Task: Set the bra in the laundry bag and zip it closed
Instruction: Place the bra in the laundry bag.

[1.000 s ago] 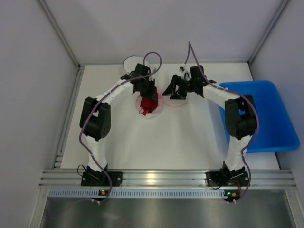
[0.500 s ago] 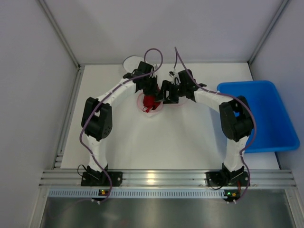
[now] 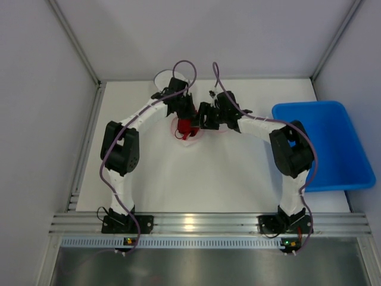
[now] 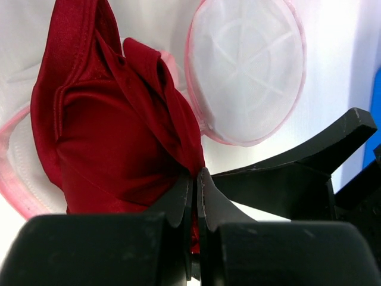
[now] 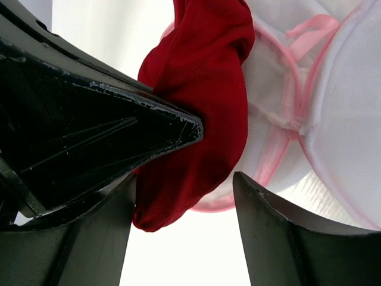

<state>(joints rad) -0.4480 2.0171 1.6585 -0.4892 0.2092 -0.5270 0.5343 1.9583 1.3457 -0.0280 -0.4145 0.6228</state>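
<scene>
Where one bra (image 4: 113, 131) hangs, one laundry bag (image 4: 247, 71) lies.

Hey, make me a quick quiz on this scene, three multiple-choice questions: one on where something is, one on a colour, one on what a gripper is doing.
1. Where does the blue bin sit?
A. At the left side of the table
B. At the right side of the table
C. Between the two arm bases

2. What colour is the bra?
A. White
B. Blue
C. Red

3. What is the left gripper doing?
A. Pinching the bra's fabric, jaws shut
B. Hanging wide open with nothing in it
C. Resting inside the bin

Answers: 1 B, the top view shows the bin beside the right arm. 2 C, both wrist views show deep red cloth. 3 A, the left wrist view shows the fingers closed together on a fold of the bra.
</scene>
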